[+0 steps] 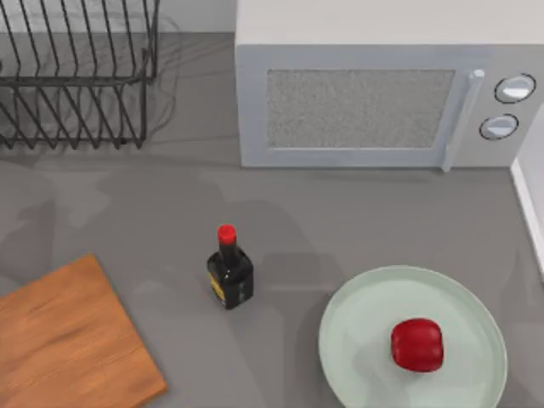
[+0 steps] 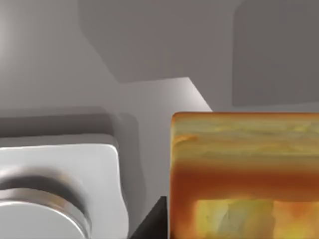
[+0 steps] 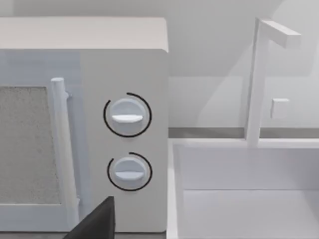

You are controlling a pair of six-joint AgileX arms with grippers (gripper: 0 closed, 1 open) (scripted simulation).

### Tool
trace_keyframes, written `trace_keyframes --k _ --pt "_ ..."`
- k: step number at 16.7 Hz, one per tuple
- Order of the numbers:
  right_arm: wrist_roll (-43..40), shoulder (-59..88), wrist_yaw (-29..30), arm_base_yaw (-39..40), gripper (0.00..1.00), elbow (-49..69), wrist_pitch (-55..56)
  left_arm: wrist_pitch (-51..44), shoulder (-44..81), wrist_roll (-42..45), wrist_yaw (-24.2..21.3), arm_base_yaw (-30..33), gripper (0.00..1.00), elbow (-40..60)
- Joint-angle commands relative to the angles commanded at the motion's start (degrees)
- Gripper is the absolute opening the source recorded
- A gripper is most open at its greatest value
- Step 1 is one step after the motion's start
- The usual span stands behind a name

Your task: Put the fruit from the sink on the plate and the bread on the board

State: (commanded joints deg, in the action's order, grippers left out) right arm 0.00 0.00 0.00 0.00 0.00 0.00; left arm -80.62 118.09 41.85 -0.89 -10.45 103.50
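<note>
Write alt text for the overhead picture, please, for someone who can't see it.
Looking down on a grey counter, a red fruit sits on a pale green plate at the lower right. A dark bottle with a red cap stands mid-counter, with a wooden cutting board at the lower left. A microwave and a wire dish rack line the back.

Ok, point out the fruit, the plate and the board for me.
fruit [image 1: 417,344], top view, on the middle of its red skin.
plate [image 1: 365,314], top view, on bare green surface left of the fruit.
board [image 1: 64,340], top view, on the wood grain near its middle.
</note>
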Motion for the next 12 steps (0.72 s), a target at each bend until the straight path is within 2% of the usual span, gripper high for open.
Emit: trace_keyframes --k 12 --pt "0.0 0.0 0.0 0.0 1.0 0.0 0.0 -1.76 -21.71 69.13 -3.75 6.15 0.0 -20.47"
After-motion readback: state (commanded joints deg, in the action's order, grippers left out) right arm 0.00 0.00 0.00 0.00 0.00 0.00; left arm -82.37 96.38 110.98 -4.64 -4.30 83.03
